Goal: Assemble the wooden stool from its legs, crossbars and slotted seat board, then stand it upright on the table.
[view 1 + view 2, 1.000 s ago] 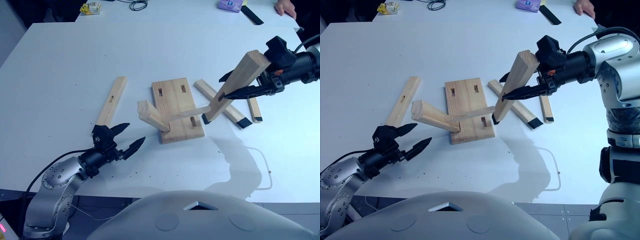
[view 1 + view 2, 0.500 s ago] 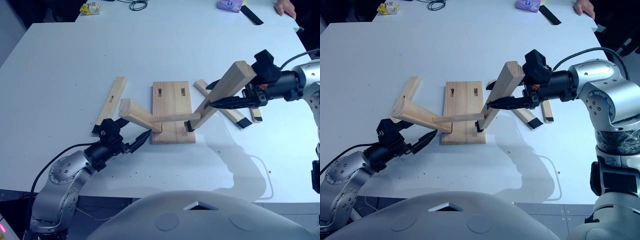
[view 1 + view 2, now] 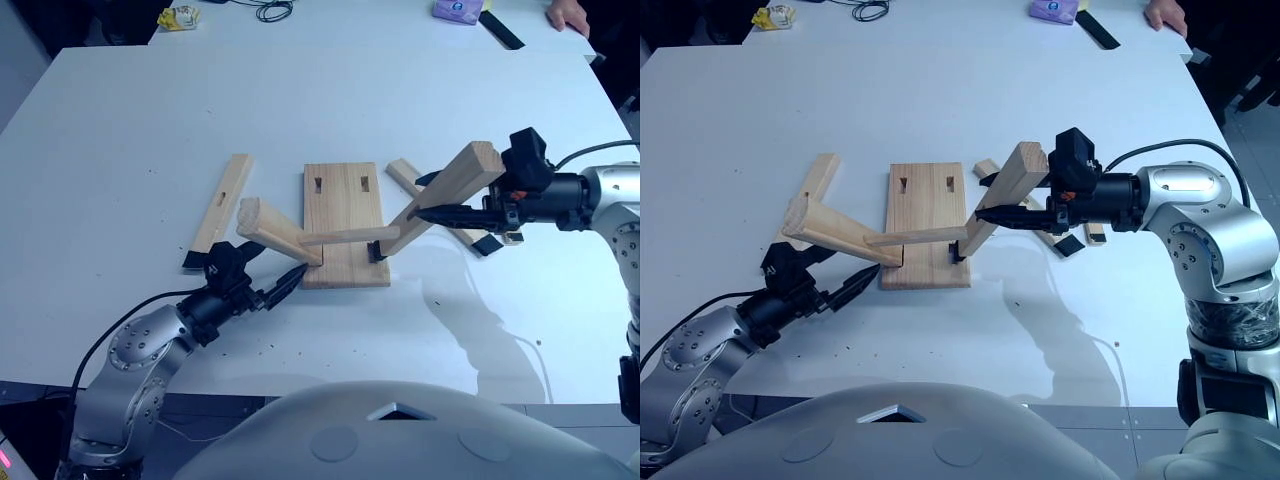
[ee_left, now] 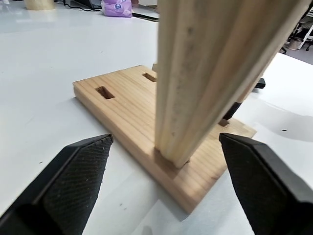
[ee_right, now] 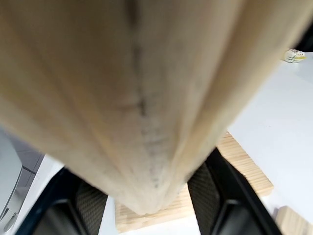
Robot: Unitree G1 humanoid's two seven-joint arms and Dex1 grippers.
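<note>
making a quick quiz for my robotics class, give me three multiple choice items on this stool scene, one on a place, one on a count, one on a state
1. Where does the loose leg lie relative to the seat board?
A) across it
B) standing upright beside it
C) flat on the table, on the robot's left of it

2. How many empty slots show at the seat board's far end?
A) one
B) two
C) four

3. What is the right hand doing?
A) shut on the tilted leg
B) open above the table
C) shut on the seat board

Answers: 1 C, it lies flat beside the board's left edge; 2 B, two dark slots sit side by side; 3 A, its fingers clamp that leg from both sides.
</note>
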